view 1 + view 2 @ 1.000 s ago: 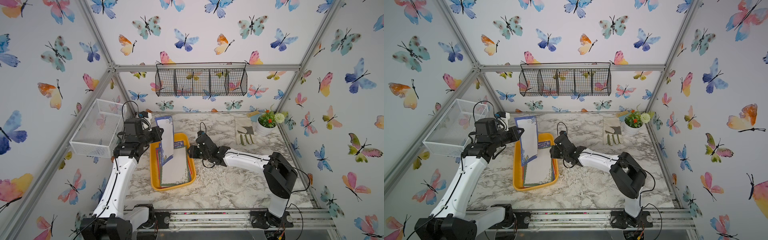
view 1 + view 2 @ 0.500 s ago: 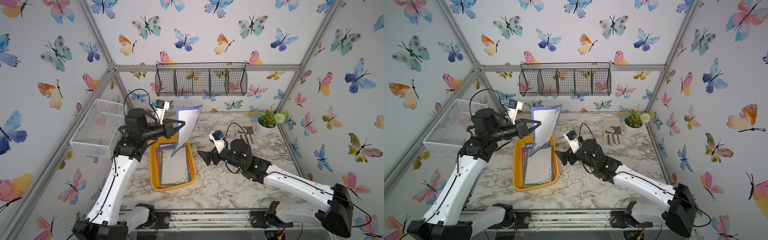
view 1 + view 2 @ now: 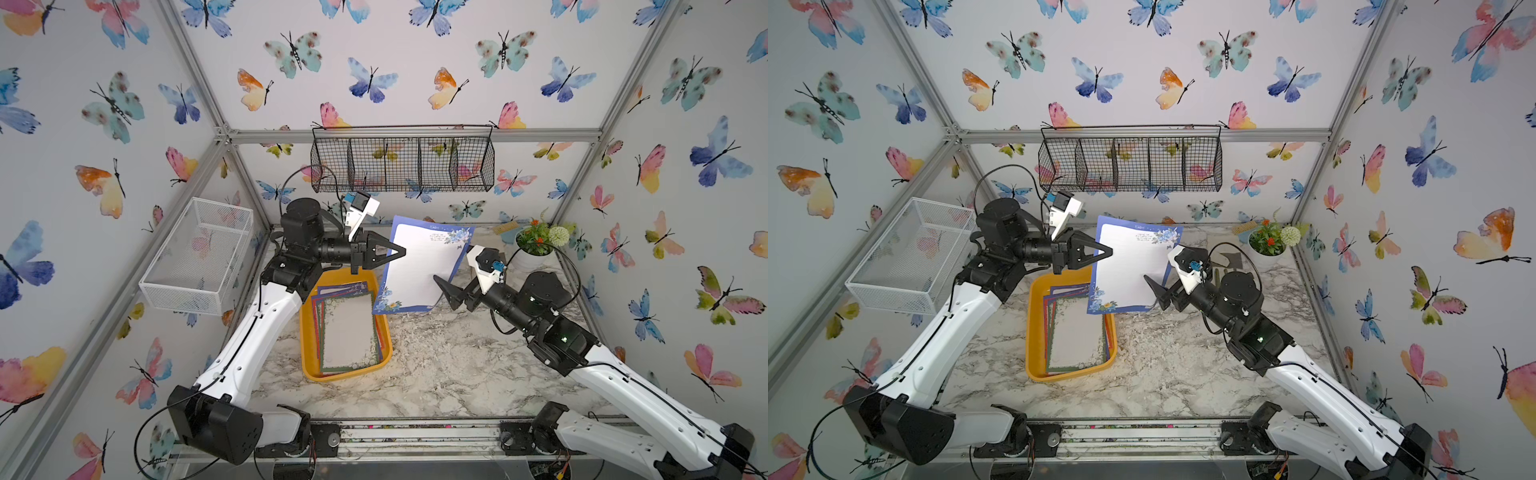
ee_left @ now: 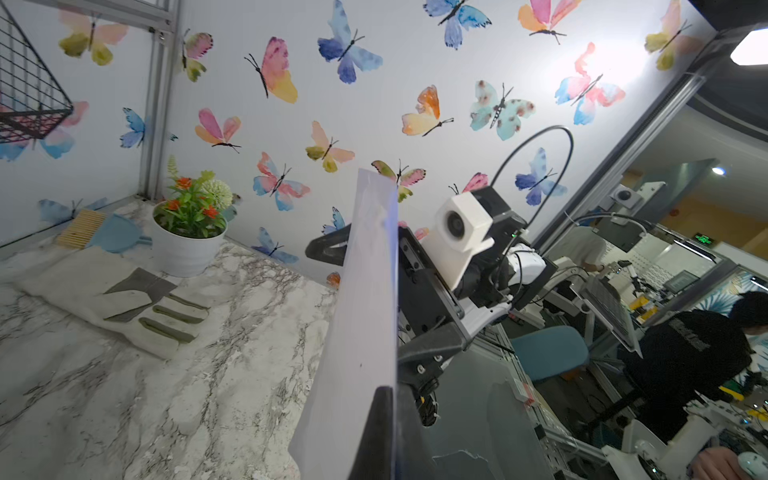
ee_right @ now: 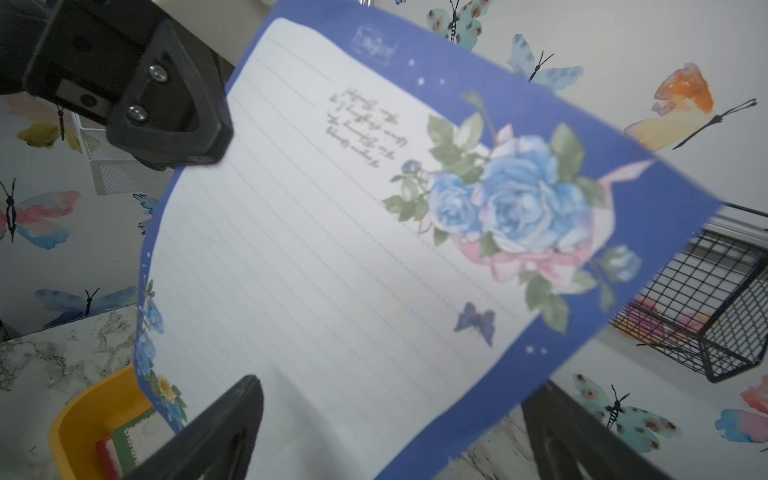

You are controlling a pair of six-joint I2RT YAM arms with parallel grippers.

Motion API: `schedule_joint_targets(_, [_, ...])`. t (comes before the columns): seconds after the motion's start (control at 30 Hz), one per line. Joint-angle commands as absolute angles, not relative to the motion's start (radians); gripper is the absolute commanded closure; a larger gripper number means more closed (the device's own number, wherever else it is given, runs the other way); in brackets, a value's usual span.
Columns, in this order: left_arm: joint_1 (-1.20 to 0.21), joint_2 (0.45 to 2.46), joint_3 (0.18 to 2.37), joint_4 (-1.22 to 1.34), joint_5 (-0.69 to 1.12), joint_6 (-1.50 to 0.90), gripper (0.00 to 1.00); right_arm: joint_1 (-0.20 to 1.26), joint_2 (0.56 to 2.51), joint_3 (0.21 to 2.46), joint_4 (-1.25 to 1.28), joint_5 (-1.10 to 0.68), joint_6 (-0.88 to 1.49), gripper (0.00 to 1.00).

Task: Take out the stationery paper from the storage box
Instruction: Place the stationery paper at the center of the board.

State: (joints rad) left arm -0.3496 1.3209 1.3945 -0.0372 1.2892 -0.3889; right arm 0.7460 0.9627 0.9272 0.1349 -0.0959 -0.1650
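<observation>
- Your left gripper (image 3: 401, 251), seen in both top views, is clamping tight on one long edge of a blue-bordered sheet (image 3: 419, 270) and holding it up, tilted, in the air.
- The blue-bordered sheet is hanging clear of the yellow box (image 3: 303, 340), just past the box's far corner on the right arm's side. Its ruled, flowered face is turning toward the right arm.
- Your right gripper (image 5: 395, 384) is standing wide open around the sheet's opposite edge, with one finger on each side of the paper. You cannot tell whether either finger is touching it.
- A stack of sheets (image 3: 347, 336) is lying flat inside the yellow box, a green-bordered one on top, with red and blue edges peeking out beneath it.
- The yellow box is sitting on the marble table (image 3: 436, 365), nearer the left arm than the right.
- A potted plant (image 3: 534, 245) is standing well beyond the box, in the table's far corner on the right arm's side, with a glove (image 4: 137, 307) lying just beside it.
</observation>
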Motion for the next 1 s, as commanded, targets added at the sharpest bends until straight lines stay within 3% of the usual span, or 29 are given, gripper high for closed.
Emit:
schedule_joint_targets(0.0, [-0.358, 1.255, 1.377, -0.006, 1.348, -0.312, 1.0, 0.7, 0.95, 0.975, 0.104, -0.229, -0.12, 0.01])
schedule_joint_targets(0.27, [-0.355, 1.196, 1.332, 0.116, 1.209, -0.398, 1.0, 0.666, 0.978, 1.01, 0.148, -0.571, -0.031, 0.14])
schedule_joint_targets(0.4, [-0.344, 1.181, 1.273, 0.273, 1.141, -0.518, 1.0, 0.666, 0.943, 0.951, 0.235, -0.604, 0.009, 0.25])
schedule_joint_targets(0.53, [-0.344, 1.182, 1.23, 0.383, 1.129, -0.608, 1.0, 0.666, 0.95, 0.945, 0.265, -0.643, 0.053, 0.49])
schedule_joint_targets(0.67, [-0.342, 1.191, 1.221, 0.403, 1.132, -0.632, 1.0, 0.666, 0.989, 0.967, 0.255, -0.676, 0.075, 0.58])
schedule_joint_targets(0.77, [-0.342, 1.188, 1.217, 0.403, 1.132, -0.628, 1.0, 0.665, 1.014, 0.984, 0.239, -0.672, 0.08, 0.7])
schedule_joint_targets(0.87, [-0.339, 1.182, 1.213, 0.403, 1.128, -0.62, 1.0, 0.664, 1.026, 0.983, 0.245, -0.663, 0.089, 0.74])
schedule_joint_targets(0.97, [-0.335, 1.18, 1.209, 0.401, 1.128, -0.614, 1.0, 0.664, 1.036, 0.985, 0.254, -0.661, 0.102, 0.86])
